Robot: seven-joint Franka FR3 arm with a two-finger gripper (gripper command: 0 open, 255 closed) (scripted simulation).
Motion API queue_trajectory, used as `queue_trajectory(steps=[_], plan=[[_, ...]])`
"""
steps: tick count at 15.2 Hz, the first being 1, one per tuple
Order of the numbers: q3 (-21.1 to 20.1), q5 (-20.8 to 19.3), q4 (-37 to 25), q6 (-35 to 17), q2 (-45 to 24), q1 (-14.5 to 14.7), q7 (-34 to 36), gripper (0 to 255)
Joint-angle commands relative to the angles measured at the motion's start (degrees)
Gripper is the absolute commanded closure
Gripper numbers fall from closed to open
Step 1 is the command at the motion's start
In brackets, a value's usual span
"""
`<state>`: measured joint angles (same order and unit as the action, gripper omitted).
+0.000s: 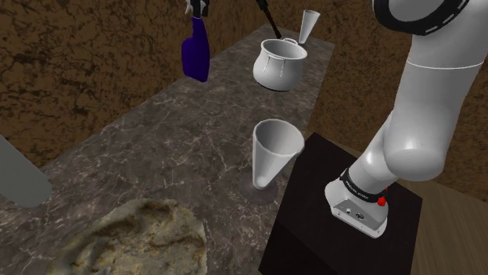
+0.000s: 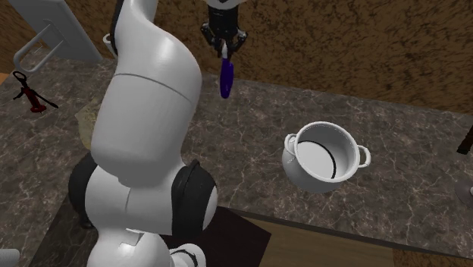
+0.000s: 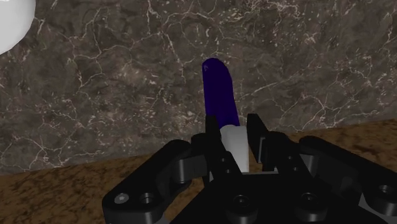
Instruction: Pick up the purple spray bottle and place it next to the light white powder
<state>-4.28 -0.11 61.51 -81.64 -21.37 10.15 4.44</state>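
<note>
The purple spray bottle (image 1: 195, 52) hangs in the air above the far end of the marbled counter (image 1: 156, 148), its white head up between my fingers. My gripper (image 1: 200, 7) is shut on that head. In the second exterior view the bottle (image 2: 226, 79) dangles below the gripper (image 2: 225, 47), well off the counter. In the wrist view the gripper (image 3: 234, 127) clasps the white head and the purple body (image 3: 219, 92) points away toward the counter. A pale beige lumpy heap of powder (image 1: 145, 234) lies at the counter's near end.
A white two-handled pot (image 1: 279, 64) (image 2: 326, 158) stands on the counter near the bottle. A white cone-shaped cup (image 1: 274, 150) stands by the counter's edge next to the dark stand (image 1: 344, 226). A smaller cone (image 1: 310, 25) is behind the pot. A grey slab (image 1: 19, 178) lies at the left.
</note>
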Motion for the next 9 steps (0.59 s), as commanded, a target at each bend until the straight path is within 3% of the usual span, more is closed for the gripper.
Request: queue_trajectory(steps=[1, 9], plan=[[-0.64, 0.00, 3.79, -1.17, 2.66, 1.38, 2.11, 255], [-4.03, 0.11, 14.37, -4.61, 10.01, 7.25, 11.48, 255]])
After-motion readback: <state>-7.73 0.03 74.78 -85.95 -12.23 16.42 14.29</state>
